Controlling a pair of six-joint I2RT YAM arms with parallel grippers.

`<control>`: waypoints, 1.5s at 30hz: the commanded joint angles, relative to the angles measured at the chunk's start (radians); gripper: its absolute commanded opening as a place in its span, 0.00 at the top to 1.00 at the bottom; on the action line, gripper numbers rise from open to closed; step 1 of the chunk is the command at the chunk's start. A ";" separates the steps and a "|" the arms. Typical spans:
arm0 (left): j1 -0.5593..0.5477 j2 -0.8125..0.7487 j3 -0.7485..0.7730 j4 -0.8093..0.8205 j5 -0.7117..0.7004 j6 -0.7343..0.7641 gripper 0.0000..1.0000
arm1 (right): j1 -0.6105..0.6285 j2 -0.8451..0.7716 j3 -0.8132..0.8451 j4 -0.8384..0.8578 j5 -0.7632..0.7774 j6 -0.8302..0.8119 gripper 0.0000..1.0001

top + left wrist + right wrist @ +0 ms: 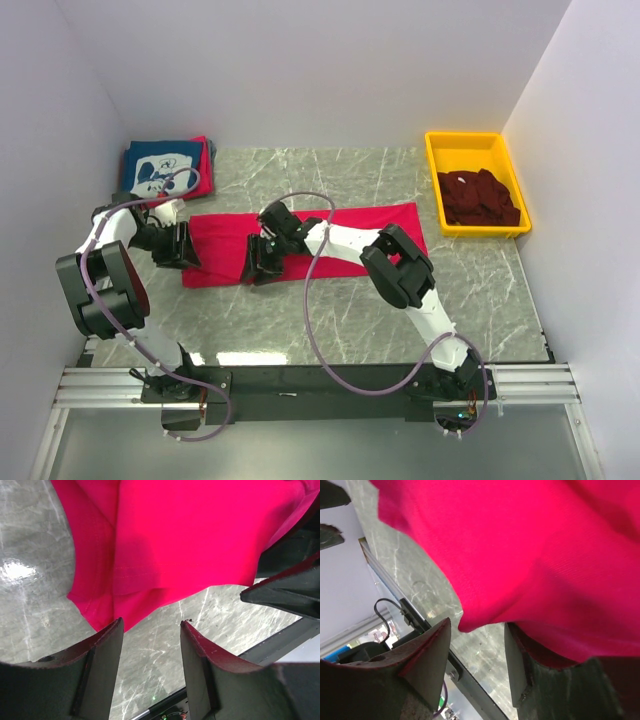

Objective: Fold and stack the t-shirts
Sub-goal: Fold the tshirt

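Observation:
A bright red t-shirt (pixel 340 232) lies folded into a long strip across the marble table. My left gripper (pixel 178 245) is open at its left end; in the left wrist view the shirt's corner (pixel 125 615) lies just beyond the open fingers (pixel 102 660). My right gripper (pixel 262 258) is open at the strip's near edge, left of middle; in the right wrist view the red cloth (pixel 530 555) hangs over one finger (pixel 520 660), with nothing pinched. A folded navy t-shirt with white print (pixel 160 168) lies on a red one (pixel 203 165) at the back left. Dark maroon shirts (pixel 480 197) lie in the near part of the bin.
A yellow plastic bin (pixel 470 145) stands at the back right. White walls close in the table on three sides. The table's near edge and a metal rail (pixel 300 385) run by the arm bases.

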 commanded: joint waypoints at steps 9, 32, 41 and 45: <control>-0.004 -0.017 0.039 -0.017 -0.013 0.014 0.46 | -0.025 0.003 0.018 0.076 -0.059 0.084 0.51; -0.049 0.095 0.085 -0.003 -0.053 -0.041 0.54 | -0.065 -0.008 -0.002 0.121 -0.112 0.114 1.00; -0.058 0.129 0.088 0.028 -0.122 -0.071 0.57 | -0.065 0.006 -0.002 0.124 -0.119 0.132 0.44; -0.059 0.142 0.099 0.022 -0.116 -0.075 0.58 | -0.062 0.015 -0.007 0.142 -0.127 0.146 0.47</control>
